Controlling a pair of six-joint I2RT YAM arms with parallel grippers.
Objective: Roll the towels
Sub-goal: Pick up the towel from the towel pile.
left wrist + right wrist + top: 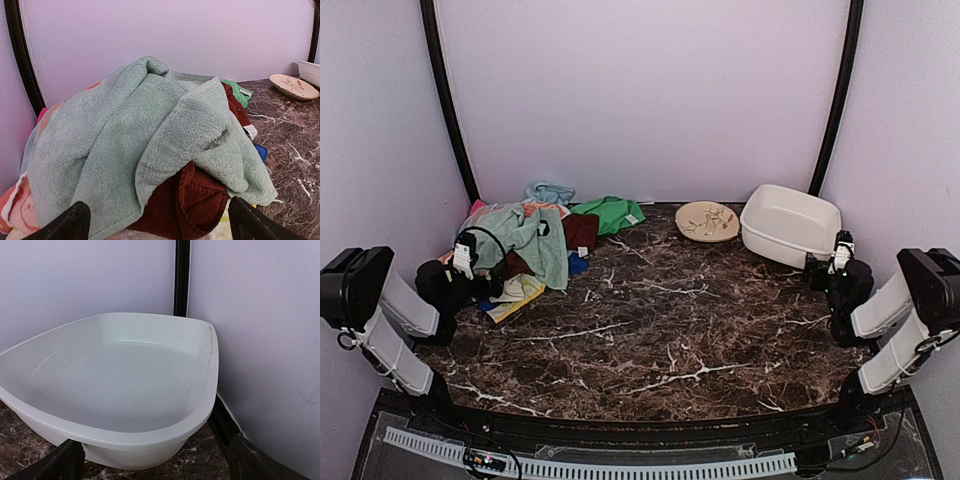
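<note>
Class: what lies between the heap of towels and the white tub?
One patterned plate on the marble table; the top view shows it.

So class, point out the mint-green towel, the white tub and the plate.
mint-green towel (115,150), left wrist view, broad middle.
white tub (120,385), right wrist view, bare inside.
plate (707,221), top view, bare centre.

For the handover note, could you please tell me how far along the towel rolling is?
Done: nothing; the towels lie in an unrolled heap, the mint-green towel draped over the maroon towel. In hand: nothing; the left gripper open facing the heap, the right gripper open before the white tub. Left: every towel.
</note>
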